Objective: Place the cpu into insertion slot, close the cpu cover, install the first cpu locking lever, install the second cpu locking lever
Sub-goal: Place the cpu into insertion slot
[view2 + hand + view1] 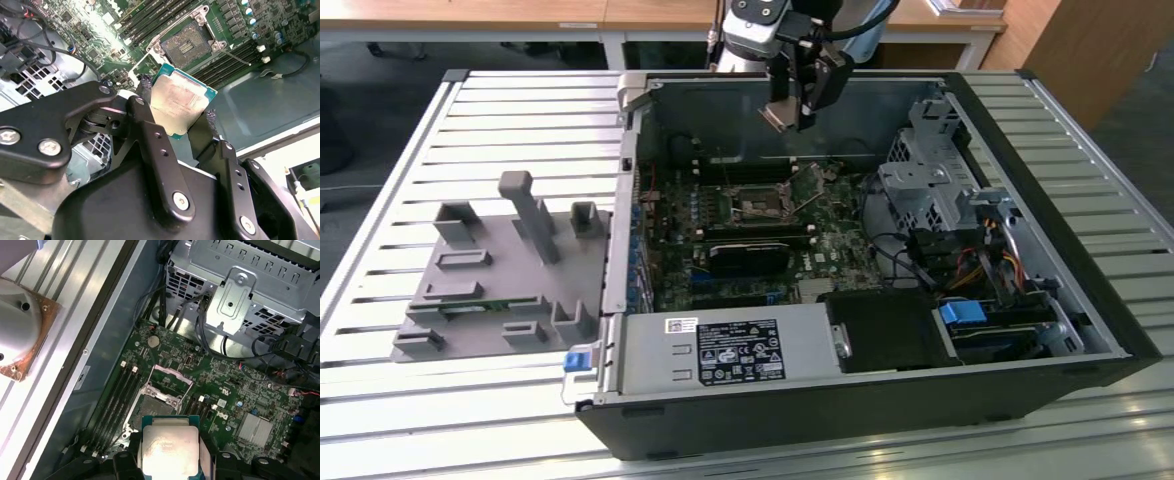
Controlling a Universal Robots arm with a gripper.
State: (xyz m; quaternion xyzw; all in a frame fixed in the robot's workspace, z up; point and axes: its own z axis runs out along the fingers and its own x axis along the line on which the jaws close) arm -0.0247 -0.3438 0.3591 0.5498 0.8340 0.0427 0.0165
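1. Black fingers (145,95) of the gripper (176,107) pointed down into the open computer case (881,395). In the exterior view the arm (767,30) came in from above the case's far wall.
2. The gripper was pinching the cpu (182,107) by two opposite edges, one finger on each side. The chip's silver-grey top faced the wrist cameras.
3. The cpu hung in the air over the green motherboard (734,240), clear of it. The socket (152,407) lay near the chip and did not touch it.
4. In the first wrist view the cpu cover (172,372) stood flipped up at one edge of the socket, leaving the contact field bare.
5. Counted: one cpu, one socket, one cpu cover and two gripper fingers. One thin locking lever (235,56) stuck out beside the socket in the second wrist view. One grey fixture tray (494,290) sat on the slatted metal table (454,130) to the exterior view's left of the case.
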